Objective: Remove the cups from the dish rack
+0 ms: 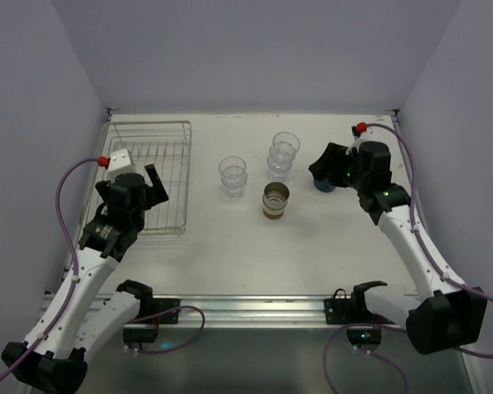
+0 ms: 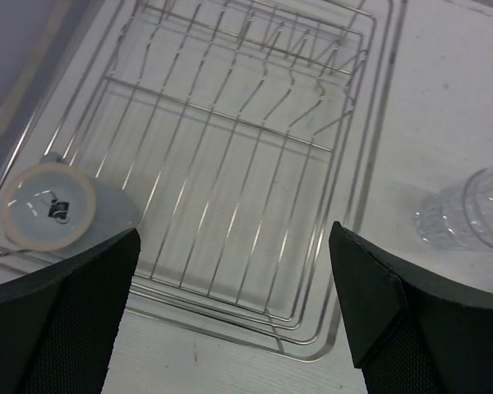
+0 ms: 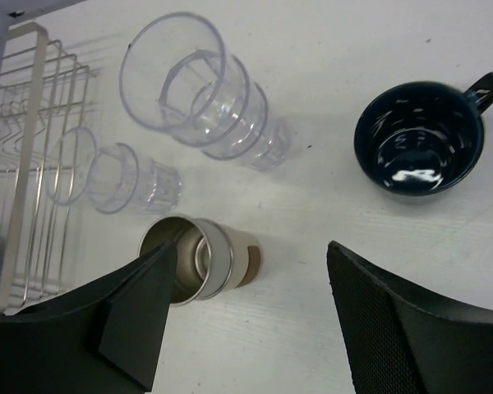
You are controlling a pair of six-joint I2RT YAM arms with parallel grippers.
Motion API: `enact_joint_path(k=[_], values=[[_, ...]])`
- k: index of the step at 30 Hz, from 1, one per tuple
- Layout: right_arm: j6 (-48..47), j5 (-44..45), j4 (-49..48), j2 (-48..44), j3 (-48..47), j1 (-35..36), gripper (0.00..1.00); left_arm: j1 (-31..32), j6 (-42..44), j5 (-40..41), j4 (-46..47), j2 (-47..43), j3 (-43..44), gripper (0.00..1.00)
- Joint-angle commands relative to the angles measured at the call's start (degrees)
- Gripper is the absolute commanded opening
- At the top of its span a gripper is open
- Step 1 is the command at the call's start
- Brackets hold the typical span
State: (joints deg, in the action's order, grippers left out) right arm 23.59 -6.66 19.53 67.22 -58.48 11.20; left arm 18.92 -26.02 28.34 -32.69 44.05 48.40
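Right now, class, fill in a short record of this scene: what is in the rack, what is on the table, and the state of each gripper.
rack: one blue cup left, upside down in a corner
table: two clear stacks, tan cup, mug, all upright
left gripper: jaws open, above rack, holding nothing
right gripper: jaws open, near mug, holding nothing
task: one cup not yet unloaded

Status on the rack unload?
Left gripper, right gripper: jaws open, empty. One pale blue cup remains in dish rack, near-left corner. Other cups out on table. Nothing blocking it.
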Motion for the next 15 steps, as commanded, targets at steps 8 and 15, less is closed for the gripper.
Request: enact_joint_path(k=[8,15], values=[[5.85,-12.5,-12.5,-10.35,13.48,1.54,0.81,-20.65,-3.6,7.17,-1.33,2.71,-3.58,1.0],[6.64,-16.81,-14.7,-11.94,13.83,2.6,0.85,-27.0,-1.06,4.54,-0.89,7.36,-3.14,1.0]])
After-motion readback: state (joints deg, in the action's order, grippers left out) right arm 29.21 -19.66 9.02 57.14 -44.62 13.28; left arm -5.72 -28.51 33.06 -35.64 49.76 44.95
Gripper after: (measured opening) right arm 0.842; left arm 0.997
